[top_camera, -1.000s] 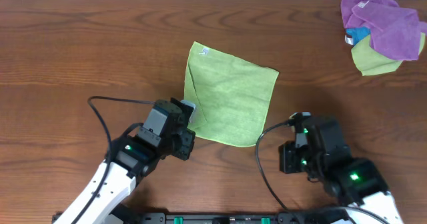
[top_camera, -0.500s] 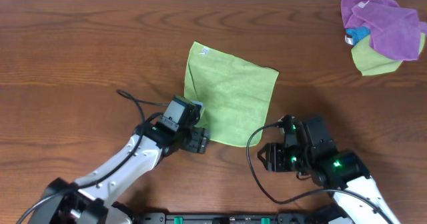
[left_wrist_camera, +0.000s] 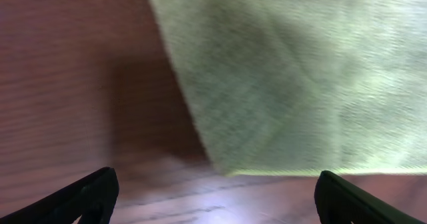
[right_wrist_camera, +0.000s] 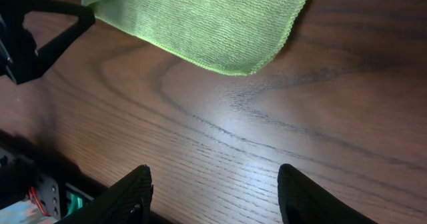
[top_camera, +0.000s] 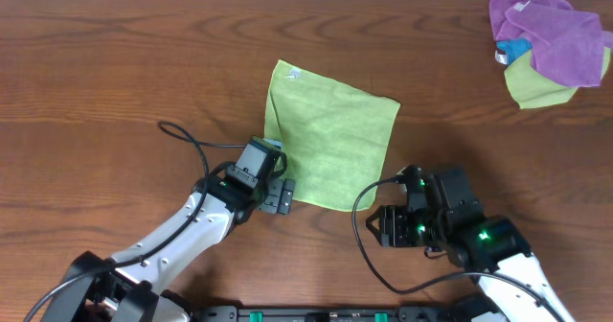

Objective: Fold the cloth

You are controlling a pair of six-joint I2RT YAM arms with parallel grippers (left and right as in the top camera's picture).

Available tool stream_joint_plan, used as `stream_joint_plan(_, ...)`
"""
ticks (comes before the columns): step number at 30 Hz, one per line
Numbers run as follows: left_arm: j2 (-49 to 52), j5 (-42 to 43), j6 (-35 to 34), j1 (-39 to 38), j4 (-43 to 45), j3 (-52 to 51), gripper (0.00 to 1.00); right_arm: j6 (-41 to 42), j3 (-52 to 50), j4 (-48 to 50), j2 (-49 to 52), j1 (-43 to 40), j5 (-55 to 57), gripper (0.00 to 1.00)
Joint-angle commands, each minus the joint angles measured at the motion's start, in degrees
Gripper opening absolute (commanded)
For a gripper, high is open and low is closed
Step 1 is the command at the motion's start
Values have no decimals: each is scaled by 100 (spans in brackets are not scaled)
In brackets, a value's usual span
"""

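Cloth (top_camera: 330, 145) lay on counter (top_camera: 115, 73), its left edge folded over. Left hand (top_camera: 280, 195) & right hand (top_camera: 378, 228) both open, empty, near its front edge.

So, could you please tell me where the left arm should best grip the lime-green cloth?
Probably its near left corner, approached low from the robot's side. The cloth lies with that corner folded over onto it, just ahead of the open left fingers.
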Motion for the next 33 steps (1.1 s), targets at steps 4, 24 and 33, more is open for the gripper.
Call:
stream_joint_plan(4, 348, -560, 50, 0, 153, -13, 95, 26, -2, 11, 7, 48, -79, 61)
stream_joint_plan(24, 828, -2190, 793, -708, 107, 411, 95, 7, -2, 13, 7, 48, -79, 60)
stream_joint_plan(33, 1106, -2184, 966, -732, 2, 509, 95, 9, -2, 11, 7, 48, -118, 60)
